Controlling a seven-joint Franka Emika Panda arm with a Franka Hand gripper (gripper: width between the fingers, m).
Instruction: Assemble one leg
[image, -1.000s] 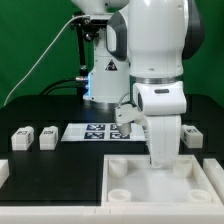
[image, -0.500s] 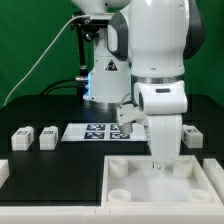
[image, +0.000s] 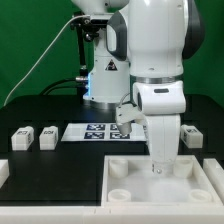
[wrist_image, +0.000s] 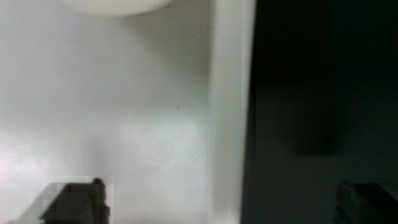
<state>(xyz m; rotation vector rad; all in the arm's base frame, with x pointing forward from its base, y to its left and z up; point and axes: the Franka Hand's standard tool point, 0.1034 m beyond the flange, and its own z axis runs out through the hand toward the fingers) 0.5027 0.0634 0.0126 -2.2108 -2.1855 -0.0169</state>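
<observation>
The gripper (image: 158, 166) hangs low over the far edge of the large white tray-like part (image: 135, 188). In the wrist view its fingertips (wrist_image: 75, 203) stand wide apart. The gripper (wrist_image: 222, 205) is open and astride the tray's rim (wrist_image: 231, 110), with one finger over the white tray floor and the other over the black table. A round corner socket (wrist_image: 116, 5) shows ahead. Two legs (image: 20, 138) (image: 47, 135), small white tagged blocks, sit on the table at the exterior view's left. A third leg (image: 190, 135) is at the right, beside the arm. Nothing is held.
The marker board (image: 95, 131) lies flat behind the tray, in front of the robot base (image: 105, 80). A white part's corner (image: 3, 172) shows at the left edge. A cable runs down at the back left.
</observation>
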